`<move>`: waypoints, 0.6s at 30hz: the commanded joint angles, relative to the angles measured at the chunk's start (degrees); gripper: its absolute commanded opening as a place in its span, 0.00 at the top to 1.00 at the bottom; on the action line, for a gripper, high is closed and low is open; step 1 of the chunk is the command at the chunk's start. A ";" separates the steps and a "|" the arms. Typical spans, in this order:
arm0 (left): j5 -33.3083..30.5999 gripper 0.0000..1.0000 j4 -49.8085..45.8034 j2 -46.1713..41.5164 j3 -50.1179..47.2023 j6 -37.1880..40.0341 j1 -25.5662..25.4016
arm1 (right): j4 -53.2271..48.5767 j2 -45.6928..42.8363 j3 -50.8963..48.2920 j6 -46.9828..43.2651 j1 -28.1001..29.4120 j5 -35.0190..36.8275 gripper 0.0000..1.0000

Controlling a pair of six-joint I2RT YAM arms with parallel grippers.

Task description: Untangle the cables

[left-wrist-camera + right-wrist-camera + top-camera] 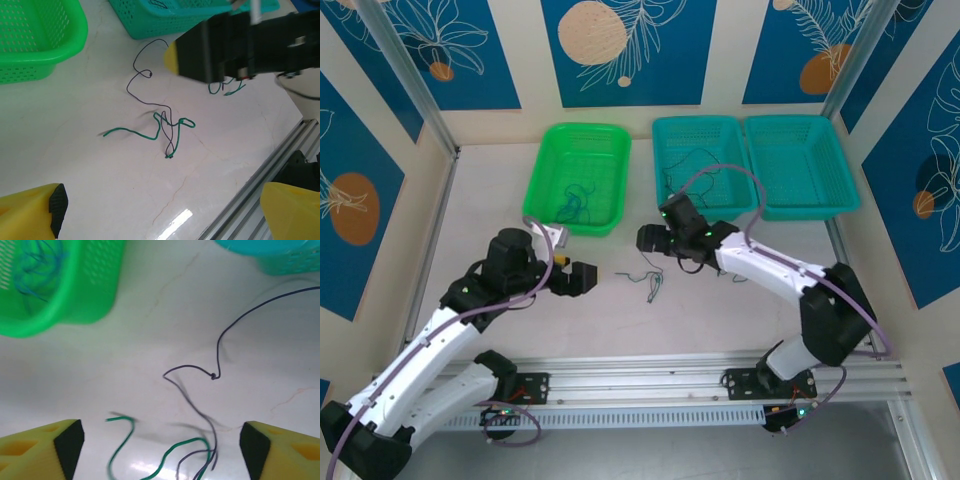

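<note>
green wire point(142, 134) and dark wire point(149, 74) lie crossed on the counter point(100, 190) between both arms' wide-open empty jaws, look feather-light and springy, I'd pinch a free end away from the crossing

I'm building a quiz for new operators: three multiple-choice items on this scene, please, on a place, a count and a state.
1. Where does the thin green wire lie, crossing the thin dark wire? A on the metal rail; B on the white table; C over an arm.
2. How many plastic mesh baskets? A one; B two; C three.
3. The right gripper is: A open and empty; B shut on a wire; C gripping a basket.
B: bare tabletop under it. C: one green, two teal. A: its yellow fingers stand apart, nothing between.
</note>
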 commanded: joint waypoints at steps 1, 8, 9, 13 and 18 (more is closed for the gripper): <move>0.72 0.01 -1.05 -1.49 1.30 0.91 0.53 | 2.88 4.84 2.94 -4.89 0.14 7.03 0.10; 1.48 0.01 -0.10 -2.23 -0.11 -0.46 0.52 | 2.13 16.45 9.40 -6.71 -0.07 5.51 0.11; 1.36 0.00 -0.14 -2.38 -0.15 -0.57 0.49 | 2.16 17.40 9.67 -6.46 -0.06 5.42 0.15; 1.13 0.00 -0.96 -2.95 0.02 -0.24 0.49 | 2.65 19.36 9.53 -5.09 0.02 4.46 0.24; 1.38 0.00 -1.06 -3.11 -0.19 -0.16 0.47 | 2.18 19.21 8.02 -5.03 0.36 4.52 0.41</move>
